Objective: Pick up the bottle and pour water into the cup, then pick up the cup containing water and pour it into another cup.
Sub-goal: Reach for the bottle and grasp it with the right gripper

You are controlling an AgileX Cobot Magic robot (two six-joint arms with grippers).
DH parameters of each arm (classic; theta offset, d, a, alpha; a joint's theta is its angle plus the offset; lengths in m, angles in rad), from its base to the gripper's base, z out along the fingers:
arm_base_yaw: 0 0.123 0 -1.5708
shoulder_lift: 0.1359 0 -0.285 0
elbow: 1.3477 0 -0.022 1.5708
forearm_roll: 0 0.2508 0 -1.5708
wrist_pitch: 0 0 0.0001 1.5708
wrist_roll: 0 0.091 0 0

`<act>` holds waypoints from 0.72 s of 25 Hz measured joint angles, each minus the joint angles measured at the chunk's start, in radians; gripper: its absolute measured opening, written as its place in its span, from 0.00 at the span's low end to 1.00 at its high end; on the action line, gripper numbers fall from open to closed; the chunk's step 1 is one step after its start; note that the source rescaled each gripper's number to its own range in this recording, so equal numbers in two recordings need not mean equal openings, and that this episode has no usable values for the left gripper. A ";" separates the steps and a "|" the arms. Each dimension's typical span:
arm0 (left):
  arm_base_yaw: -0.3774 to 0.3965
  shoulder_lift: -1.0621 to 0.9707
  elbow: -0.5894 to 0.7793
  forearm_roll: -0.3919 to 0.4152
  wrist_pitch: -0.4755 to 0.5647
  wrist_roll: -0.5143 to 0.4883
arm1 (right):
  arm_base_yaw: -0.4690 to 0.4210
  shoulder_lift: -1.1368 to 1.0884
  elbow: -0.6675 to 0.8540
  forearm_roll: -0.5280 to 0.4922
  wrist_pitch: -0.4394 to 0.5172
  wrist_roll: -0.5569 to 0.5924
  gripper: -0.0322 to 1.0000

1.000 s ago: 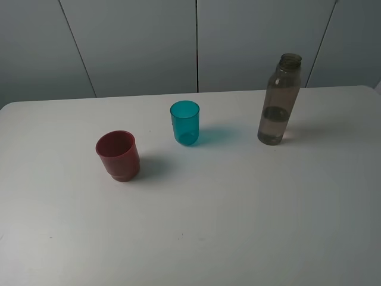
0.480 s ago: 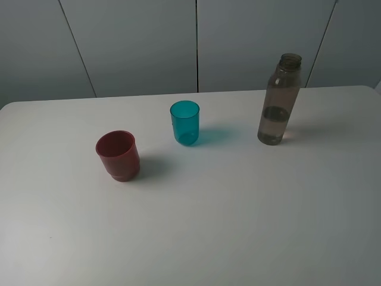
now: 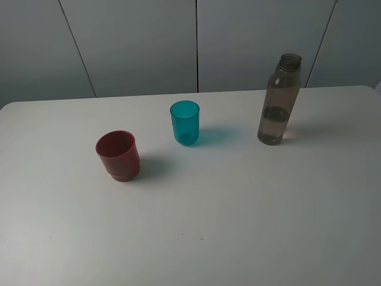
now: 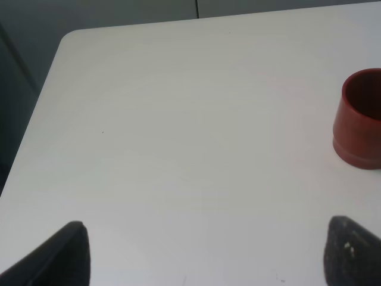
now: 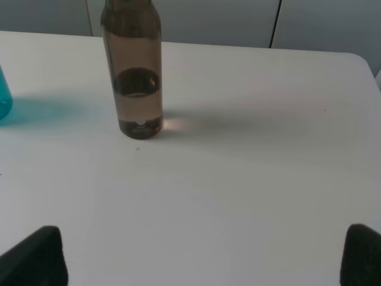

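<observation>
The right gripper [image 5: 196, 259] is spread wide and empty. The bottle [image 5: 132, 77] stands upright on the table [image 5: 256, 190], ahead of the gripper, well apart and off its centre line, on the teal cup's [image 5: 3, 95] side. Partly filled and uncapped, the bottle is probably light, stiff and slick. It is best gripped around the straight body at mid-height and kept upright.

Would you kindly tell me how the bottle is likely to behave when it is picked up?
The bottle is tall and narrow, so a push near the neck would probably tip it. Its water fills only the lower part, so it is likely light and bottom-heavy. Its neck looks uncapped, so tilting could spill.
</observation>
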 joint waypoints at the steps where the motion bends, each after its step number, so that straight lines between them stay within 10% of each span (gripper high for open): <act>1: 0.000 0.000 0.000 0.000 0.000 0.000 | 0.000 0.000 0.000 0.000 0.000 0.000 1.00; 8: 0.000 0.000 0.000 0.000 0.000 0.000 | 0.000 0.063 -0.025 -0.003 -0.033 0.000 1.00; 18: 0.000 0.000 0.000 0.000 0.000 0.000 | 0.000 0.524 -0.190 0.124 -0.447 0.000 1.00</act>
